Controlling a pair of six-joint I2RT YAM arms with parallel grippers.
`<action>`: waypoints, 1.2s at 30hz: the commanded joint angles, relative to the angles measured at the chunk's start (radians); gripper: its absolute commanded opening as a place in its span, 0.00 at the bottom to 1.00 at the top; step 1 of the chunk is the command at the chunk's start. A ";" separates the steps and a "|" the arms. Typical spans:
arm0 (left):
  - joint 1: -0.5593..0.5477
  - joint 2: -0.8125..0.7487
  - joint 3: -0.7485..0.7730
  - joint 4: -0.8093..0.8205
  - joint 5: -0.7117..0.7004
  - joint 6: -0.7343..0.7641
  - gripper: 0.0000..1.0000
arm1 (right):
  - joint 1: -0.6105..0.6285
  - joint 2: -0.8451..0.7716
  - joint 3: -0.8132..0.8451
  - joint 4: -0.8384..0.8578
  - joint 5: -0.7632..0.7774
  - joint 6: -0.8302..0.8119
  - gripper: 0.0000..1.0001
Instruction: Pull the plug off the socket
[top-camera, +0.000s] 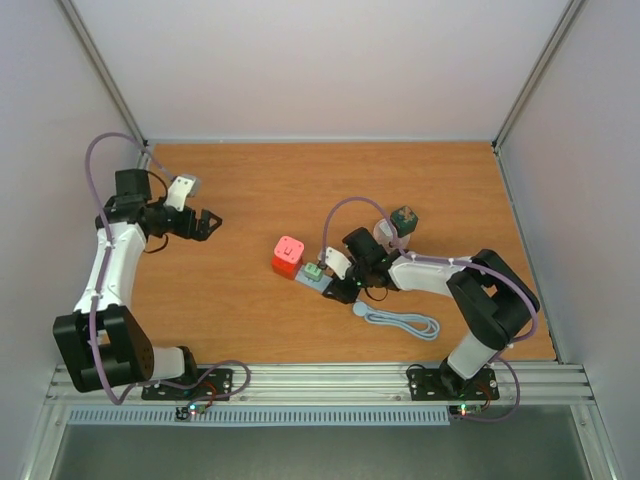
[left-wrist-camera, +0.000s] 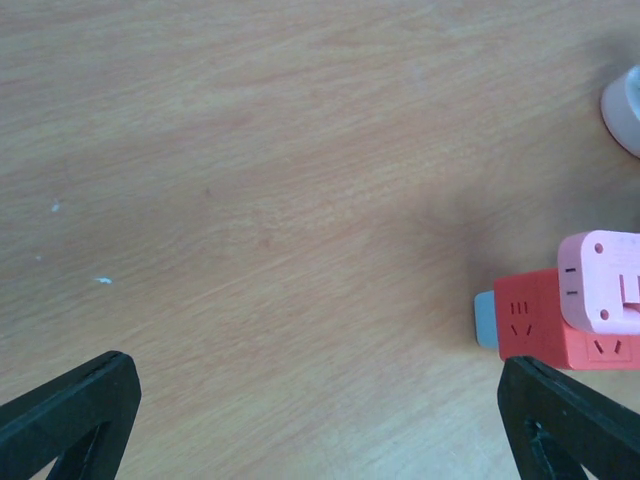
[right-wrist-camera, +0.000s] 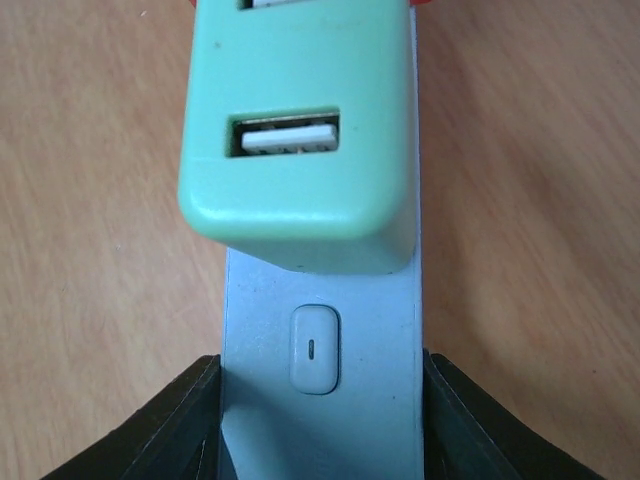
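A pale blue socket strip lies mid-table. A green plug with a USB port sits in it, and beside that a red cube adapter carries a pink plug on top. My right gripper is shut on the strip's switch end. In the right wrist view both black fingers press the socket strip's sides, just behind the green plug. My left gripper hangs open to the left, apart from everything. Its view shows the red adapter and the pink plug at the right edge.
The strip's grey cable lies coiled on the table in front of my right arm. A dark green object and a pale round one sit just behind the right wrist. Bare wooden table lies around the left gripper.
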 joint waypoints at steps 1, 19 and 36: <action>-0.018 -0.027 -0.009 -0.079 0.080 0.157 1.00 | -0.037 -0.009 -0.047 -0.191 -0.071 -0.183 0.37; -0.247 0.031 -0.019 -0.286 0.212 0.520 0.98 | -0.207 -0.001 -0.035 -0.363 -0.218 -0.621 0.43; -0.390 0.334 0.160 -0.353 0.285 0.534 1.00 | -0.242 -0.128 0.072 -0.333 -0.381 -0.381 0.99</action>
